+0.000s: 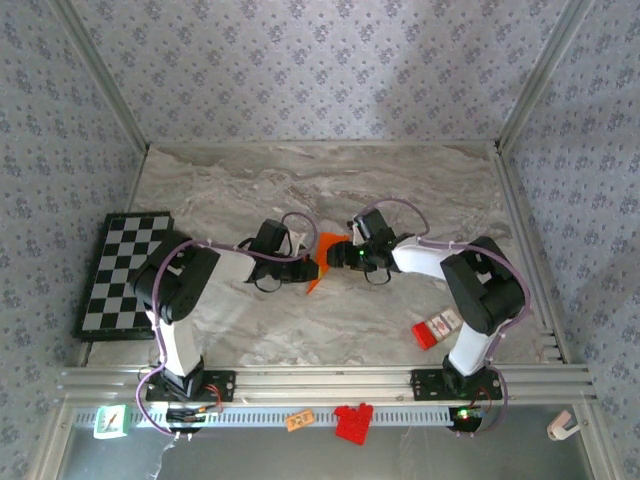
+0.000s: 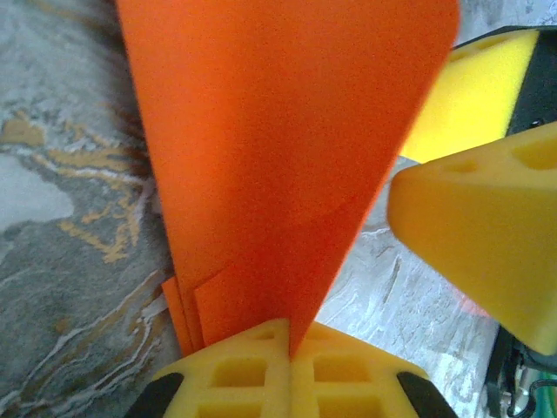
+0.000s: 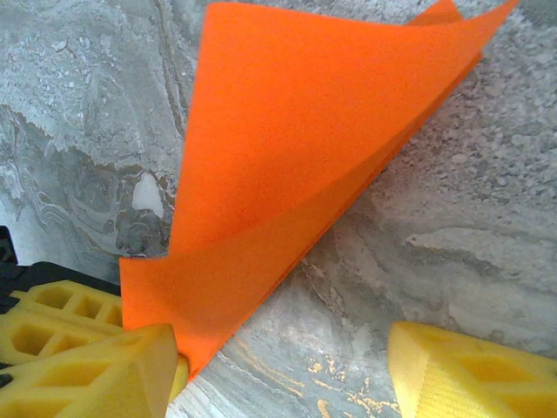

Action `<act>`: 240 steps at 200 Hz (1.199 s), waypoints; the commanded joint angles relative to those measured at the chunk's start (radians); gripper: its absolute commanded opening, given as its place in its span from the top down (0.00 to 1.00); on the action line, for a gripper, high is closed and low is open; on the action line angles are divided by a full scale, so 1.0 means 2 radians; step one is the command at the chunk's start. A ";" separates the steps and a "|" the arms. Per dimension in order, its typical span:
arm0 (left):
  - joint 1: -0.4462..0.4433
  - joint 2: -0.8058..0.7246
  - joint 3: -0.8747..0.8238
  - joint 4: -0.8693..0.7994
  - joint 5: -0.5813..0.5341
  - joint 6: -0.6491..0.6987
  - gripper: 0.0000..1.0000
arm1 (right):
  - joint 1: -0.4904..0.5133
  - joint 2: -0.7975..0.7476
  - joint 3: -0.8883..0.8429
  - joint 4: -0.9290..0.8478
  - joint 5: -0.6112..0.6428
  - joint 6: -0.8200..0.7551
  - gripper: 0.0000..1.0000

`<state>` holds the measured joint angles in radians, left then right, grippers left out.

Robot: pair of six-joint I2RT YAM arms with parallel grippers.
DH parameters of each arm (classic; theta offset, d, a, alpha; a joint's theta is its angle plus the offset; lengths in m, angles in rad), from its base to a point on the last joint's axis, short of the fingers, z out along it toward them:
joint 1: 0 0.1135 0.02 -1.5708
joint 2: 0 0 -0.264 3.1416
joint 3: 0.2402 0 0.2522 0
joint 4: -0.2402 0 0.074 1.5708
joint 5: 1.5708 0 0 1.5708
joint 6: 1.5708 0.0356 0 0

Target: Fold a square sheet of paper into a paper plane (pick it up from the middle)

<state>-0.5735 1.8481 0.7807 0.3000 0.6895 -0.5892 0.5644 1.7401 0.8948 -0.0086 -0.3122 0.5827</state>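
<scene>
The orange sheet of paper (image 1: 322,256) is folded in several layers into a pointed wedge, like a paper plane, and stands tilted over the marble table's middle. My left gripper (image 1: 306,268) is shut on its lower edge. In the left wrist view the paper (image 2: 278,148) rises from between the closed yellow pads (image 2: 235,370). My right gripper (image 1: 341,254) faces it from the right and is open. In the right wrist view the paper (image 3: 287,174) has its lower corner tucked behind the left fingertip (image 3: 104,374), while the right gripper (image 3: 280,370) spans bare table.
A black-and-white checkerboard (image 1: 125,272) lies at the left edge. A small red-and-white box (image 1: 437,329) sits near the right arm's base. Red blocks (image 1: 353,421) and a small orange tag (image 1: 299,420) lie below the front rail. Patterned walls enclose the table.
</scene>
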 commanded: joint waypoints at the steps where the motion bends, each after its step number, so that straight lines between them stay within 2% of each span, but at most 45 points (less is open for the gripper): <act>1: 0.004 0.012 0.003 0.011 0.019 -0.014 0.99 | 0.003 0.021 0.020 -0.004 -0.014 -0.011 0.33; 82: 0.009 0.022 -0.002 0.019 0.022 -0.022 0.96 | 0.007 0.063 0.056 -0.056 0.012 -0.006 0.35; 142: 0.010 0.027 -0.003 0.014 0.021 -0.020 0.85 | 0.017 0.096 0.085 -0.085 0.025 -0.001 0.32; 175: 0.010 0.029 -0.001 0.007 0.019 -0.016 0.85 | 0.022 0.108 0.096 -0.102 0.034 0.001 0.30; 240: 0.011 0.033 0.002 -0.008 0.013 -0.012 0.91 | 0.023 0.121 0.106 -0.128 0.048 0.012 0.28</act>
<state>-0.5514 1.8740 0.7807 0.3397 0.7532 -0.6376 0.5888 1.8664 1.1275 -0.3111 -0.2489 0.5972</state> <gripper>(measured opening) 0.096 0.717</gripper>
